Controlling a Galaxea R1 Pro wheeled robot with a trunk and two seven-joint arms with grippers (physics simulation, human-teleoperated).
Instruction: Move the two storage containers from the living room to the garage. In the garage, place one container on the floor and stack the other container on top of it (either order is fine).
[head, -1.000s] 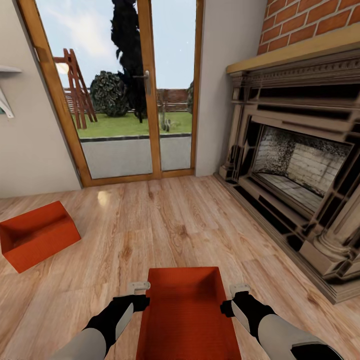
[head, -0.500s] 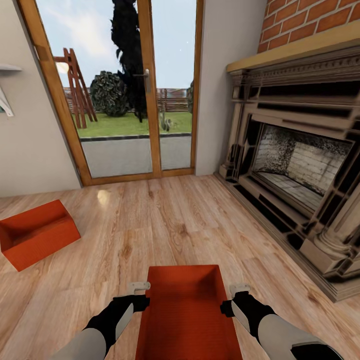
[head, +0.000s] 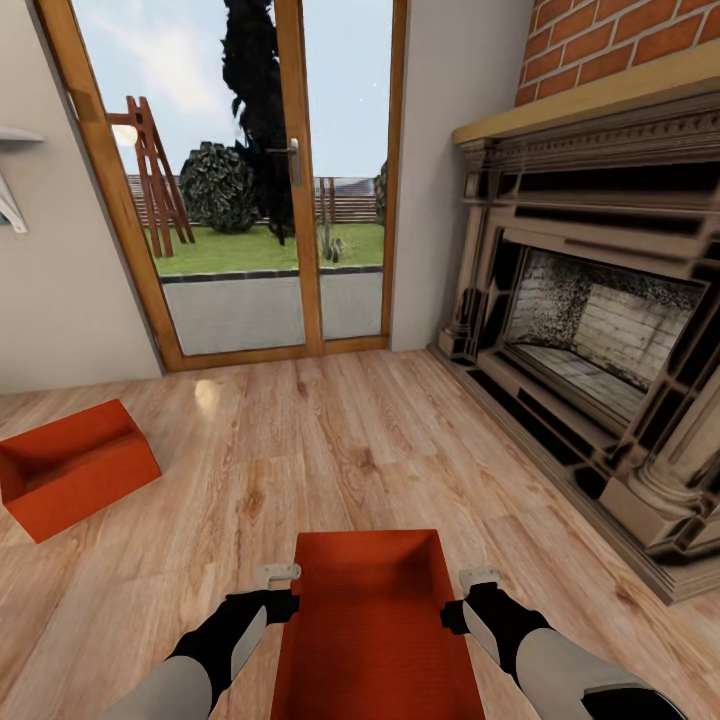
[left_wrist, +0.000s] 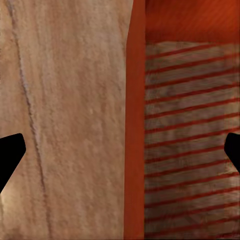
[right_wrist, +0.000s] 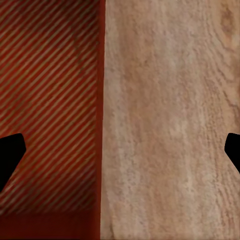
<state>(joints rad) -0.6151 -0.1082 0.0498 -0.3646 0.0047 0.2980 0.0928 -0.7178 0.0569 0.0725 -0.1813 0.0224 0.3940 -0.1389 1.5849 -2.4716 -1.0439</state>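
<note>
Head view: near storage container (head: 372, 625) sits on the wood-plank floor (head: 330, 450) straight ahead of us, between both arms. Against 1.0 s ago its far rim reads slightly farther from us; against 0.5 s ago nothing differs. So a small final nudge, then we hold. Left gripper (head: 277, 574) is at the container's left wall, right gripper (head: 479, 577) at its right wall. Second storage container (head: 72, 468) lies well apart toward the left wall, untouched, near the glass patio door (head: 250, 180). Fireplace (head: 590, 330) on the right.

Left wrist view: left gripper (left_wrist: 120, 152) has jaws spread wide, straddling the container's left wall (left_wrist: 134, 130), one fingertip over bare floor, the other over the ribbed bin bottom. No contact visible.

Right wrist view: right gripper (right_wrist: 120, 152) is likewise wide, straddling the right wall (right_wrist: 101, 115).

Our read: both jaws are lined up over opposite rims, pinch not yet made. We're in the living room, neither container lifted, so the task is at its first grasp. Next: descend and close both sides evenly.
</note>
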